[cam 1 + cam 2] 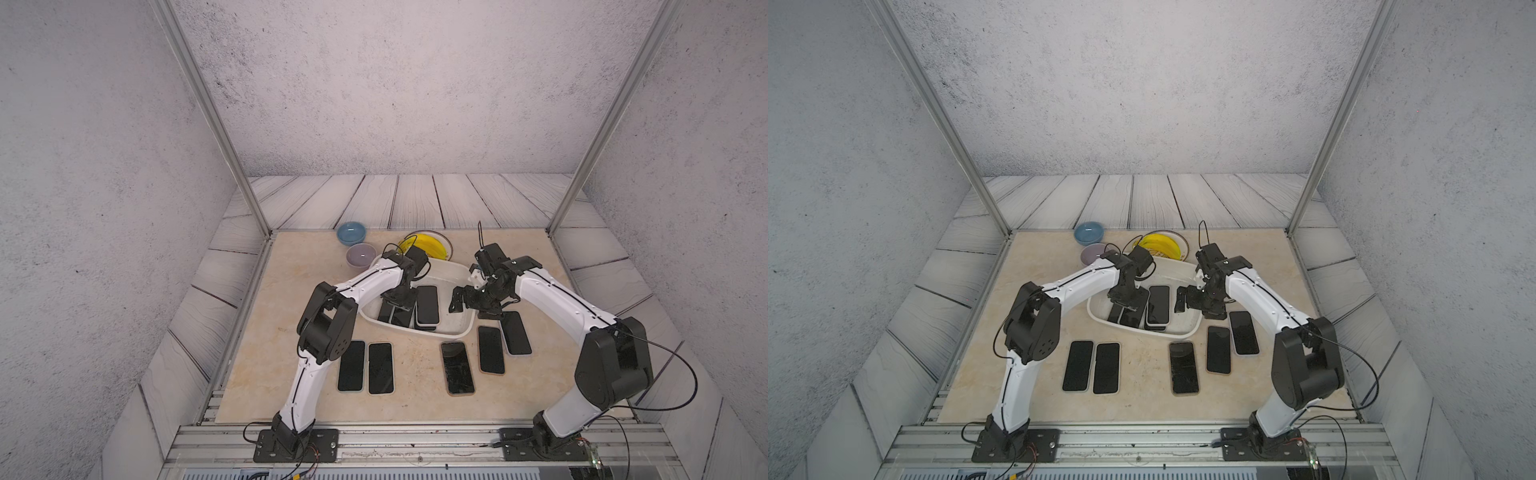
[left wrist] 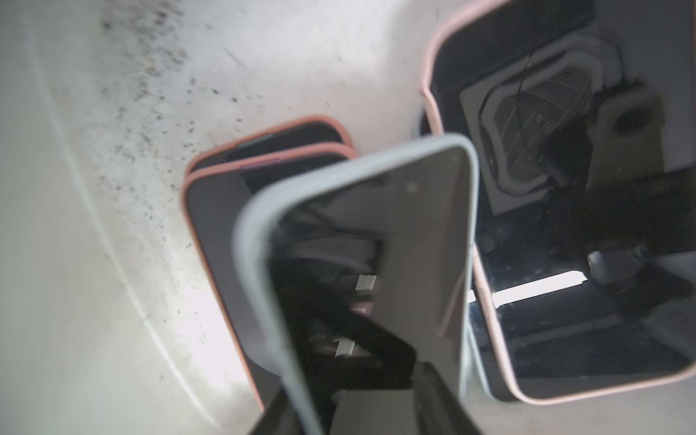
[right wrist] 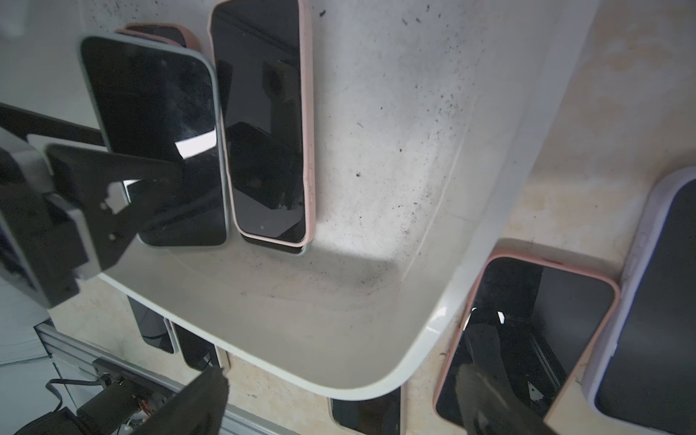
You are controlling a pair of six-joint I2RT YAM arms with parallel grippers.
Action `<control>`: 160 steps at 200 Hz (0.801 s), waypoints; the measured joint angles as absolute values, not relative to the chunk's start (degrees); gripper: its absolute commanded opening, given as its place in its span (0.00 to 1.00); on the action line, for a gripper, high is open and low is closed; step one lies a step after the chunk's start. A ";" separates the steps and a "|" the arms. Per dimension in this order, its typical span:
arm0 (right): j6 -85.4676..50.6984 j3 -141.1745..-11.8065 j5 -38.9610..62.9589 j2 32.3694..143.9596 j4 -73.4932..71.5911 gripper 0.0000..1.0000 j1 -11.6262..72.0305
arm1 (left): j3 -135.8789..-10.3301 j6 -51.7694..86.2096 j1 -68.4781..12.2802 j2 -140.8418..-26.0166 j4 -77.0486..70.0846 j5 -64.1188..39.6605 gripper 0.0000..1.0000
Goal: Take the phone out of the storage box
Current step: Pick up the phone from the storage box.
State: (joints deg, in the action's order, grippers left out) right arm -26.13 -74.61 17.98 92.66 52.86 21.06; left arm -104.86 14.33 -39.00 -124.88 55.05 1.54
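Observation:
The white storage box point(image 1: 466, 332) point(image 1: 1192, 330) sits mid-table with several phones in it. My left gripper point(image 1: 397, 305) point(image 1: 1127, 305) point(image 2: 354, 399) reaches down into the box's left half. It is closing on the near end of a pale-blue-cased phone point(image 2: 376, 233) point(image 3: 150, 113), which tilts up over two pink-cased phones point(image 2: 263, 150). Another pink-cased phone point(image 1: 428, 305) point(image 3: 267, 132) lies flat beside it, on top of one more. My right gripper point(image 1: 457, 301) point(image 1: 1181, 299) point(image 3: 344, 399) hovers open and empty over the box's right rim point(image 3: 414, 361).
Several phones lie face up on the table in front of the box: two at the left point(image 1: 351, 365) and three at the right point(image 1: 491, 350). A blue bowl point(image 1: 351, 232), a lilac bowl point(image 1: 360, 254) and a plate of bananas point(image 1: 428, 245) stand behind the box.

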 measured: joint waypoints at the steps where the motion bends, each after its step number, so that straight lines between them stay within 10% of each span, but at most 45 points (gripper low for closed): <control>1: -26.13 -74.59 17.98 92.66 52.86 1.00 21.06 | -104.90 14.37 -39.00 -124.84 55.05 1.52 0.29; 46: -26.15 -74.35 18.09 92.66 52.38 1.00 21.06 | -106.21 14.17 -38.37 -123.74 55.75 -3.16 0.00; 160: -26.02 -77.17 18.11 92.66 51.66 1.00 21.04 | -100.73 18.11 -29.45 -115.55 56.34 -18.37 0.00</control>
